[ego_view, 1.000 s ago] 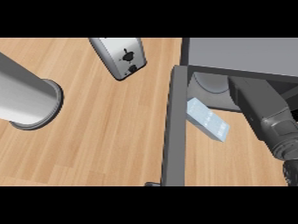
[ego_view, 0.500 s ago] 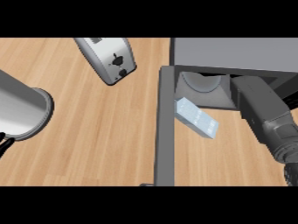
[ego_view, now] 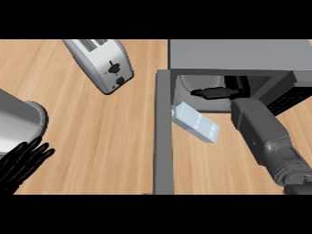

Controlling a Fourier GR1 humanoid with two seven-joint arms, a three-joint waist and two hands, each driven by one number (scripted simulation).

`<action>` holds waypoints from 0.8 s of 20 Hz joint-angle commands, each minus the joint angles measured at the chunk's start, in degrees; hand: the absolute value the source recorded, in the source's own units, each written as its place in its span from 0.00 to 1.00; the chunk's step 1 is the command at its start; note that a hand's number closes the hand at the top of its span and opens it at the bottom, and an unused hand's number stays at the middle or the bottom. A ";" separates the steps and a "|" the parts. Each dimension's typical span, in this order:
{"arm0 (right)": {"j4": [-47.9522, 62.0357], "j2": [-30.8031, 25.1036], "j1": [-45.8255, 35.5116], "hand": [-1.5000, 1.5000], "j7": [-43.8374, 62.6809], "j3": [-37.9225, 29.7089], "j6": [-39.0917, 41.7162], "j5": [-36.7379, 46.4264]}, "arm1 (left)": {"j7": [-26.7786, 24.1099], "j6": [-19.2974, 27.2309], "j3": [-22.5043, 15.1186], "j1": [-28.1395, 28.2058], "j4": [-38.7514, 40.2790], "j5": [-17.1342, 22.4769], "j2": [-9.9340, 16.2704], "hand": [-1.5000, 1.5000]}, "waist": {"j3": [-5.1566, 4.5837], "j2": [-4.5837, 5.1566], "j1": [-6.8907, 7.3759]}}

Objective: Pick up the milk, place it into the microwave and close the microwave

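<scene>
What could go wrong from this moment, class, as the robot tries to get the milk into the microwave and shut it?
1. The milk carton lies tilted at the microwave's opening, apparently not fully inside; closing the door now might jam against it.
2. The right hand reaches into the cavity; swinging the door before it withdraws could strike the forearm.
3. The left hand sits low at the view's left, far from the door.
</scene>
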 commanded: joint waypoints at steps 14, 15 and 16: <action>-12.45 5.92 26.28 0.00 -5.31 6.43 3.50 1.51 | -14.50 3.47 -10.33 -6.22 7.39 -24.09 -1.31 1.00 | -0.38 -1.89 -4.93; -13.02 5.84 29.79 0.00 -7.52 7.19 4.80 2.01 | -16.05 4.37 -12.26 -5.98 7.92 -27.21 -1.31 1.00 | -0.38 -1.80 -4.93; -14.40 5.57 32.14 0.00 -8.42 7.80 5.15 2.32 | -17.38 4.41 -12.61 -5.42 8.27 -28.59 -1.31 1.00 | -0.41 -1.85 -4.99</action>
